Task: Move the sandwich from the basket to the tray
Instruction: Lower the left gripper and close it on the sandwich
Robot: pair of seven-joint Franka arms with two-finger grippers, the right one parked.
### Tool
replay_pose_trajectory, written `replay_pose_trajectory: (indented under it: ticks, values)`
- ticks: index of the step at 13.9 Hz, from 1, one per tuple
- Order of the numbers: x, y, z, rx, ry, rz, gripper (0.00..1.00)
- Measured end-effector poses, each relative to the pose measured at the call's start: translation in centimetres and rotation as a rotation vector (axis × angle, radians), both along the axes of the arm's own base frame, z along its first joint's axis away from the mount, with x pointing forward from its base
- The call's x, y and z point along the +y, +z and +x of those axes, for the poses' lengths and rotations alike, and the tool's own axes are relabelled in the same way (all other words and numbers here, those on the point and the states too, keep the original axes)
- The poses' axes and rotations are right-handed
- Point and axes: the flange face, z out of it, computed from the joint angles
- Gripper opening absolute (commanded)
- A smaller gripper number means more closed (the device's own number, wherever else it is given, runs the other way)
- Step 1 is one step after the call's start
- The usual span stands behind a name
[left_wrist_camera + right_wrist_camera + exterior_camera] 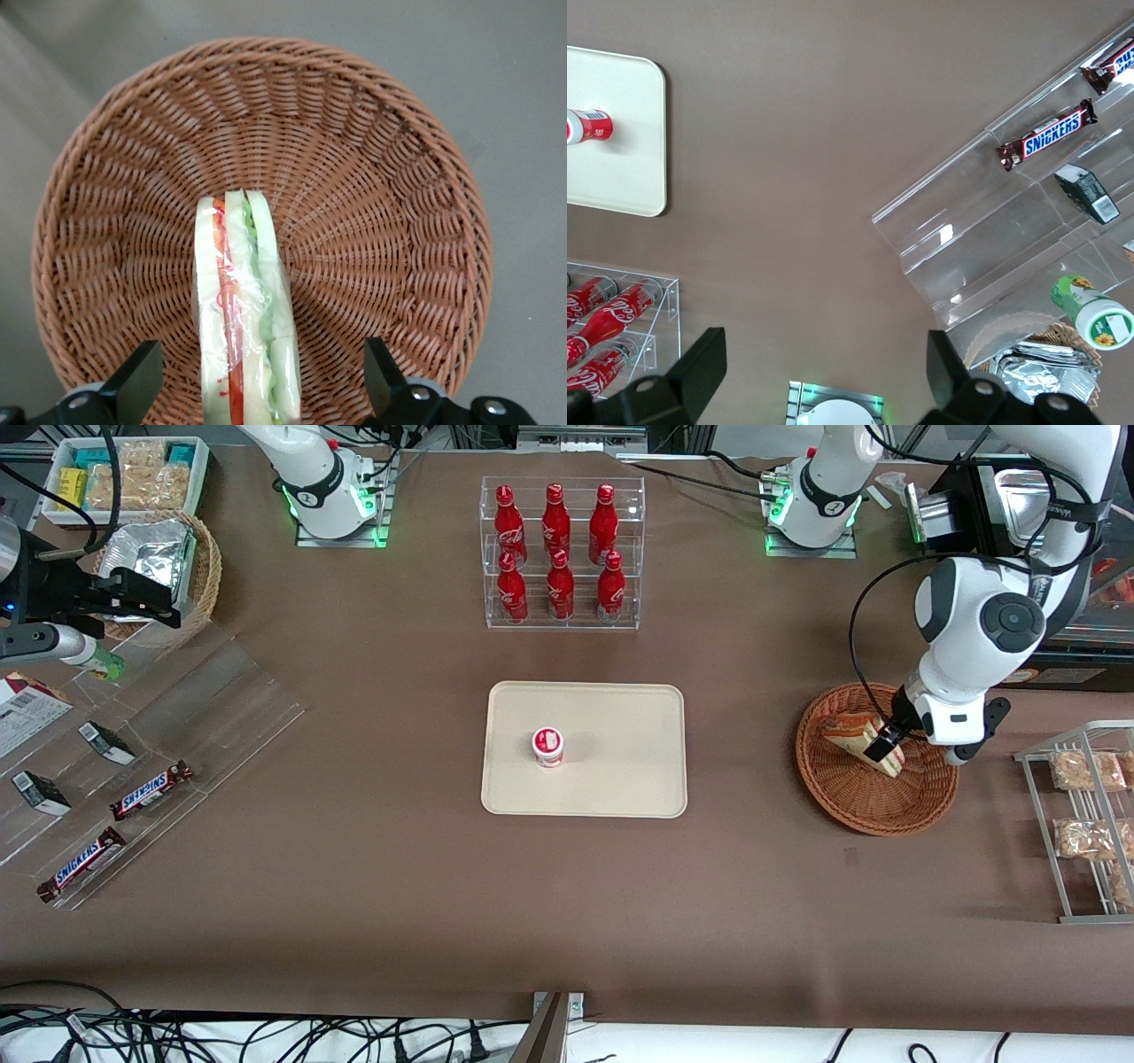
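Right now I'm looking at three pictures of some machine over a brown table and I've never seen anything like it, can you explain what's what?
These are two white robot arms bolted to a table. One picture looks at them from the front; the other two come from small cameras on each arm's wrist.

Only one arm is working. Its hand, two black fingers, is above a round brown wicker basket, open, over a wrapped sandwich but not yet down around it. The sandwich lies in the basket.

In the middle of the table is a cream tray with a small red-and-white cup standing on it. Farther from the front camera is a clear rack of red bottles. Toward the parked arm's end lie Snickers bars on clear plastic shelving.
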Motion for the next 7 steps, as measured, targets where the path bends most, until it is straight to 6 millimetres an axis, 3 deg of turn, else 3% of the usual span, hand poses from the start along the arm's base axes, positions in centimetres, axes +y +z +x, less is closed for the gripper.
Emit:
replay_pose_trajectory:
  ticks: [7]
  values:
    - [-0.2, -2.4, -1.5, -0.030, 0.047, -0.015, 1.00]
